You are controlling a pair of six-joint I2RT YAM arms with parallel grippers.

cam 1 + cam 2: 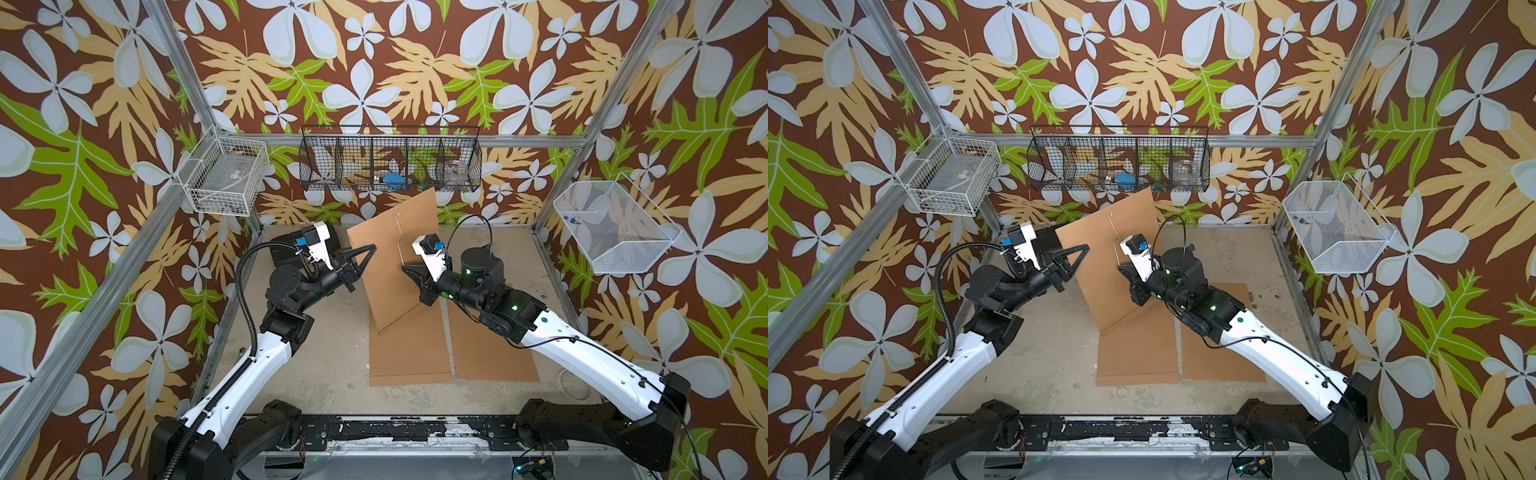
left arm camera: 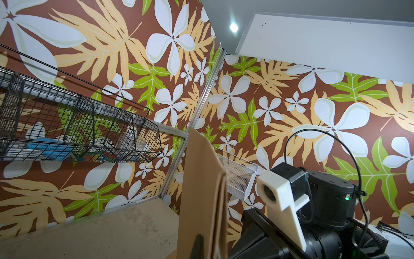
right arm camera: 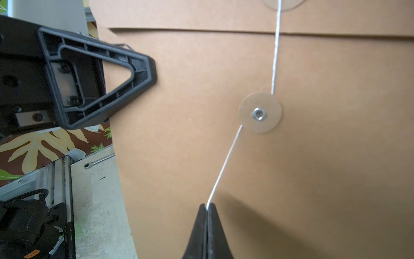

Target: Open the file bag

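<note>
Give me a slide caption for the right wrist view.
Right claw holds the file bag's string taut; left claw clamps the bag's edge.

My left arm (image 1: 253, 365) and right arm (image 1: 582, 353): white shells, black joints. Ribbed black conduit (image 1: 242, 291) on left, thin black cable (image 1: 476, 216) on right. My left tool (image 1: 373, 248) and right tool (image 3: 206, 207): black, triangular, ribbed. White camera mount (image 1: 323, 232), blue plug (image 1: 309, 240), green lights (image 1: 515, 308).

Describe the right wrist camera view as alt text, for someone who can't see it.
The right gripper, jaws shut, pinches a taut white string that runs up to a round riveted disc on the brown file bag and on toward its flap. At the bag's edge, the left gripper clamps the paper.
</note>
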